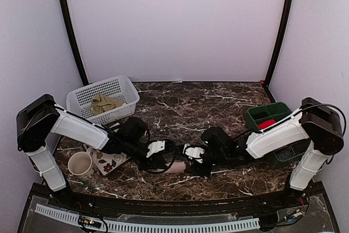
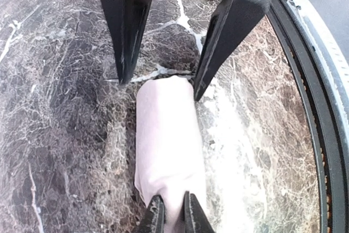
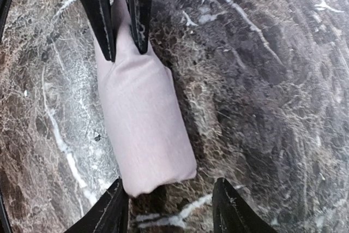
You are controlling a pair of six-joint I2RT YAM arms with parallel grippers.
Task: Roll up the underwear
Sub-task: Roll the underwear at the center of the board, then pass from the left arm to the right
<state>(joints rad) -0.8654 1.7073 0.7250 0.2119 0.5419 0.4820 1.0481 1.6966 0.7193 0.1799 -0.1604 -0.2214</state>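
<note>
Well off to the left of the left gripper (image 1: 165,162) and farther from the arm bases, a white basket (image 1: 122,88) holds the olive underwear (image 1: 105,103), lying crumpled and unrolled. A mug (image 1: 80,163) stands upright to the left of that gripper, at about its own depth. Between mug and gripper lies a flowered dish (image 1: 110,162), partly under the left arm.

The left gripper (image 2: 161,85) is closed, its fingers (image 2: 125,53) nearly together. They pinch one end of the pink underwear (image 2: 166,151), which lies on the marble table (image 2: 60,135) as a tight roll reaching straight away from that gripper. One fingertip is on one side of the pinched cloth. The other presses on it from the other side.

At the far end of the roll, the right gripper (image 3: 126,53) is open. Its two fingers (image 3: 101,20) are apart, with the end of the roll between them. Seen from this wrist, the pink underwear (image 3: 144,129) runs from the tips to the left gripper's closed fingers (image 3: 112,211).

From above, the two grippers face each other tip to tip, with the pink underwear (image 1: 177,167) between them and the right gripper (image 1: 190,165) on its right.

To the right of that gripper and farther from the arm bases sits a green bin (image 1: 270,110) with a red roll (image 1: 266,124) inside.
</note>
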